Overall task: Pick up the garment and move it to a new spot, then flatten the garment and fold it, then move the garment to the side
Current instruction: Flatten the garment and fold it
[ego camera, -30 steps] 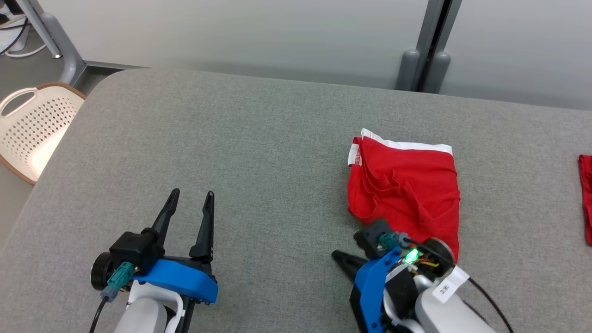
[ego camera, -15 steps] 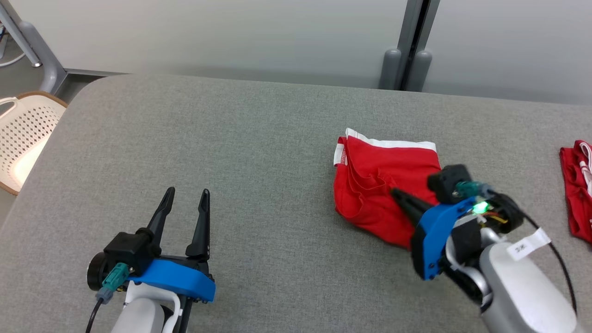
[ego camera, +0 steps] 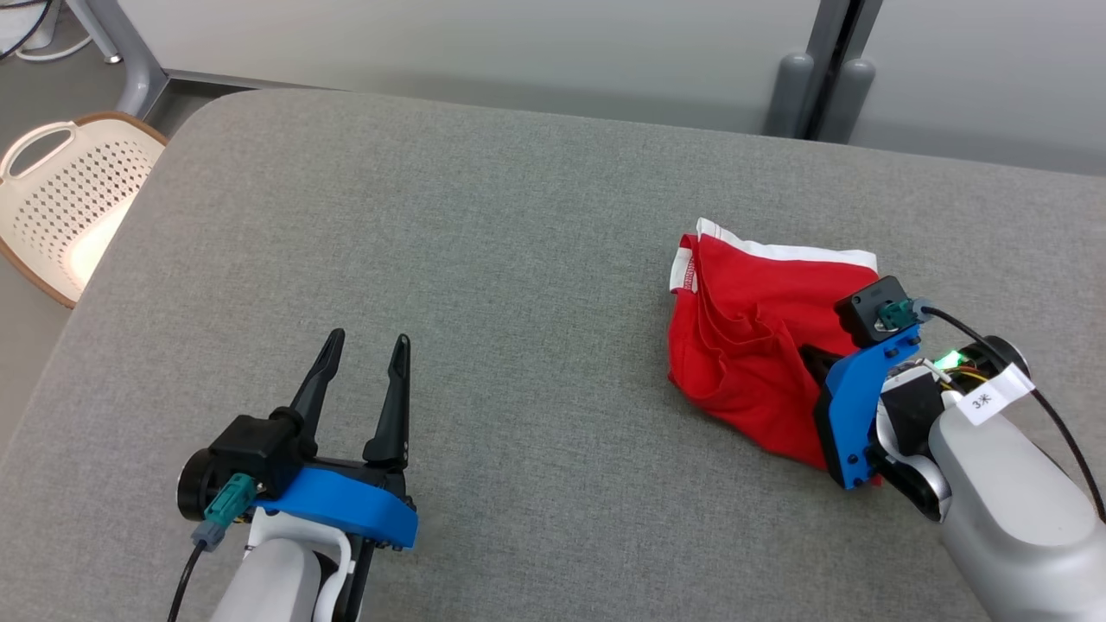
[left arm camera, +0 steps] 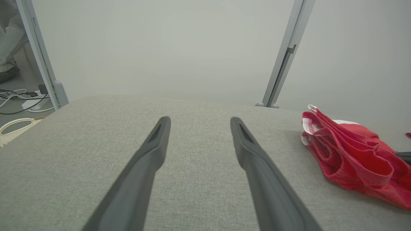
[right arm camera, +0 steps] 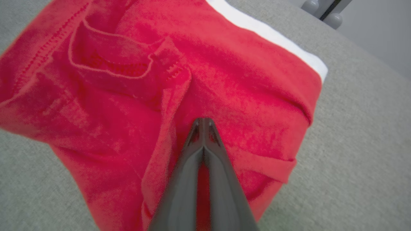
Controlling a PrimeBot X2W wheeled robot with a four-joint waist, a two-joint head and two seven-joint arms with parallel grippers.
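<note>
The garment (ego camera: 743, 345) is a red pair of shorts with a white waistband, lying rumpled on the right half of the grey table (ego camera: 518, 259). My right gripper (ego camera: 808, 352) is shut, its two fingers pressed together and lying over the middle of the red cloth, with no fabric between them. In the right wrist view the gripper (right arm camera: 203, 120) points at a crease in the garment (right arm camera: 240, 80). My left gripper (ego camera: 369, 339) stands open and empty near the table's front left. In the left wrist view the gripper (left arm camera: 199, 120) is well apart from the garment (left arm camera: 350, 157).
A cream perforated basket (ego camera: 69, 207) stands on the floor past the table's left edge. Grey partition posts (ego camera: 821, 86) rise behind the table's far edge. Cables (left arm camera: 19, 102) lie on the floor at the far left.
My right gripper, still shut, has swung from the garment's near edge up onto the red cloth. The head view has shifted. The left arm has kept its place.
</note>
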